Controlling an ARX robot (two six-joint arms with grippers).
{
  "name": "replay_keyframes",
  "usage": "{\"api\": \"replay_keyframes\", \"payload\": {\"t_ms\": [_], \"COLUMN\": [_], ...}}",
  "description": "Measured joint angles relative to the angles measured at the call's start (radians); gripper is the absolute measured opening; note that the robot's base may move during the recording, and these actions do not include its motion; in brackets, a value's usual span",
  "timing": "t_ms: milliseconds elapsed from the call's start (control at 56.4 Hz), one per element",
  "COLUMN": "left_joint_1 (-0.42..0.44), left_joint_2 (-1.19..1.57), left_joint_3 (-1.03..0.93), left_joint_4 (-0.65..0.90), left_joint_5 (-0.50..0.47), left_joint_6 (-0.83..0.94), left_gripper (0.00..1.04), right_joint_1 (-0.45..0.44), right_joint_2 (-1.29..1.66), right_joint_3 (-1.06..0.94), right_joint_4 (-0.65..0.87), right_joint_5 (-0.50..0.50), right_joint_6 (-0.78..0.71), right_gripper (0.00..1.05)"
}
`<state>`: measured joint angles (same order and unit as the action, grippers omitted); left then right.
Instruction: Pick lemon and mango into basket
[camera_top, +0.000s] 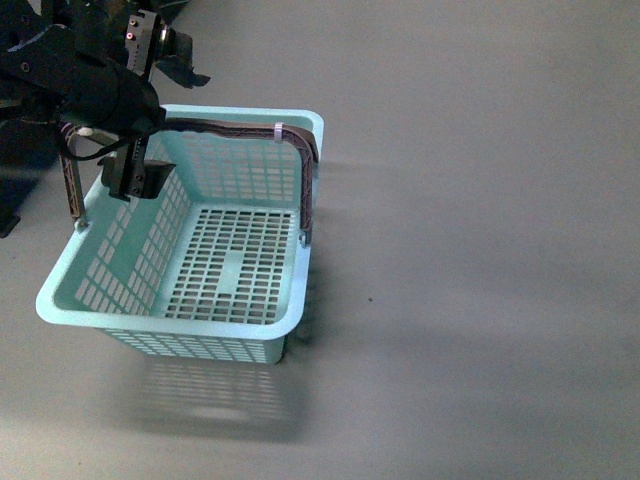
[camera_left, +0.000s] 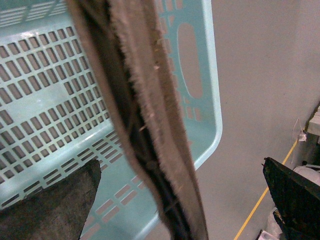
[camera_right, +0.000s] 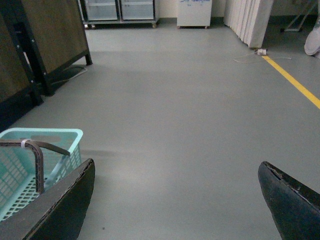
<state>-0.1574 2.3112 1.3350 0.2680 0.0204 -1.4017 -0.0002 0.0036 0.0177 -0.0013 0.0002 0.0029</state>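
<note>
Floor (camera_top: 480, 250), plain grey, fills most of my front view. Next in size is the basket (camera_top: 200, 345), pale mint-blue with slotted walls. It sits left of centre with its slotted bottom showing, and a slotted shadow (camera_top: 225, 400) lies on the floor just in front of it. I can't tell whether it rests on the floor or hangs.

The left arm (camera_top: 90, 85) comes in from the upper left, bent down over the basket's far-left corner, wrist pointing into the basket. The brown handle (camera_top: 220, 126) stands up and arches across the far side.

The left gripper (camera_top: 135, 190) hangs at the handle's left end. In the left wrist view the handle (camera_left: 150, 100) runs straight through the left gripper (camera_left: 180, 165). The fingers (camera_left: 50, 205) are spread wide and the strap is between them, nearer one pad. I see no squeeze on it, so the jaws are apart around the handle. Basket wall (camera_left: 45, 100) is behind.

The right gripper (camera_right: 176, 167) shows only in the right wrist view. Its fingers (camera_right: 60, 210) are wide apart with bare floor between them and nothing held. It is aimed low and level across the room, and the basket (camera_right: 75, 145) is just beside one finger.

Smaller things are a white tie (camera_top: 280, 132) near the handle's right bend and a yellow line (camera_right: 295, 82) on the floor further off.
</note>
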Motion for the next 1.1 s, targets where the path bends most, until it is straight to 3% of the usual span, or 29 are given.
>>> {"api": "replay_keyframes", "payload": {"t_ms": [160, 745, 887, 1100], "left_joint_1": [0.000, -0.002, -0.003, 0.029], "left_joint_2": [0.035, 0.096, -0.015, -0.443], "left_joint_3": [0.062, 0.189, 0.061, -0.258], "left_joint_4": [-0.023, -0.164, -0.099, 0.009], "left_joint_5": [-0.002, 0.034, 0.036, 0.064], "left_joint_6": [0.000, -0.066, -0.042, -0.139], "left_gripper": [0.95, 0.07, 0.07, 0.06], "right_joint_1": [0.000, 0.000, 0.000, 0.000], "right_joint_2": [0.000, 0.000, 0.000, 0.000], "right_joint_3": [0.000, 0.000, 0.000, 0.000], "right_joint_4": [0.000, 0.000, 0.000, 0.000], "right_joint_5": [0.000, 0.000, 0.000, 0.000], "right_joint_6": [0.000, 0.000, 0.000, 0.000], "right_gripper": [0.96, 0.96, 0.96, 0.96]}}
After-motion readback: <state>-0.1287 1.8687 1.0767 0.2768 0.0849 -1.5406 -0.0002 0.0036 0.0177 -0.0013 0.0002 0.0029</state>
